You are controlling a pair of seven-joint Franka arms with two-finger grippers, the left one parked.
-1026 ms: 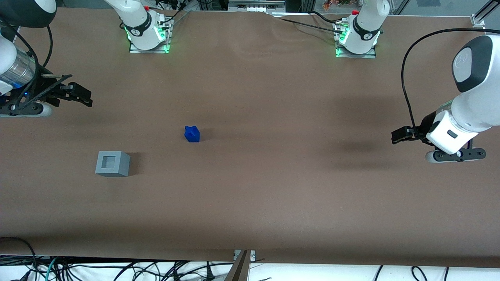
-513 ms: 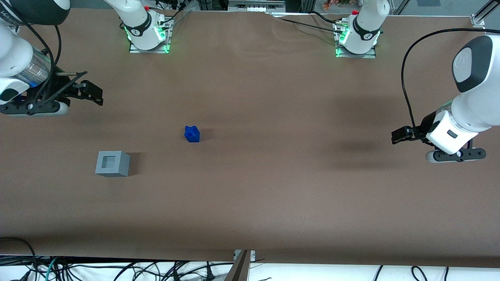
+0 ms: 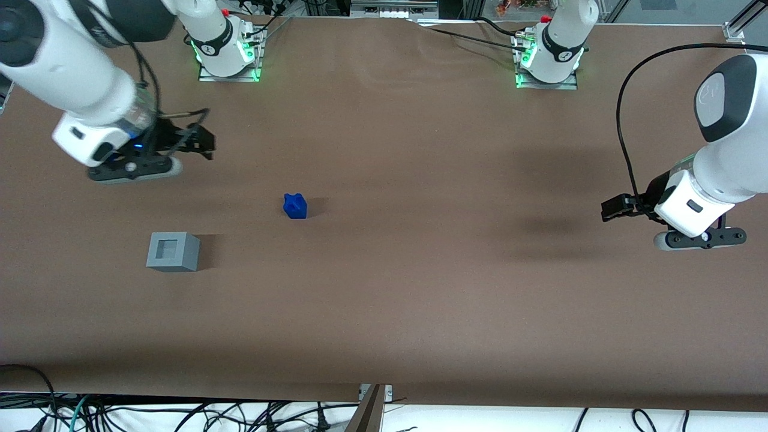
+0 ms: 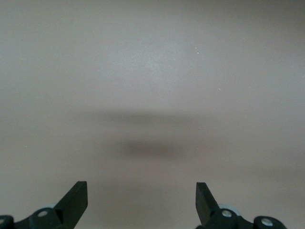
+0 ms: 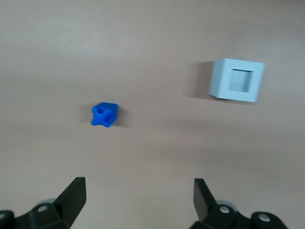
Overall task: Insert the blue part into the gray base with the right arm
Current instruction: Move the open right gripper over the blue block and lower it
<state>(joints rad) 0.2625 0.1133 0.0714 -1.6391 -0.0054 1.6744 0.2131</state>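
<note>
Small deep-blue plastic block [image 3: 294,206] with nubs on top sits upright on the table, well apart from the open black two-finger gripper [image 3: 203,139], nearer the front camera. Light-grey plastic cube [image 3: 172,251] with square recessed hole facing up lies nearer the camera still, apart from the block, empty.

Even overhead light, soft shadows; right wrist view slightly blurred.

– How many pieces on the brown table [image 3: 420,288]?
– Two: one small deep-blue plastic block [image 3: 294,206] and one light-grey plastic cube [image 3: 173,251], both ahead of the black two-finger gripper's [image 3: 201,139] spread jaws.
</note>
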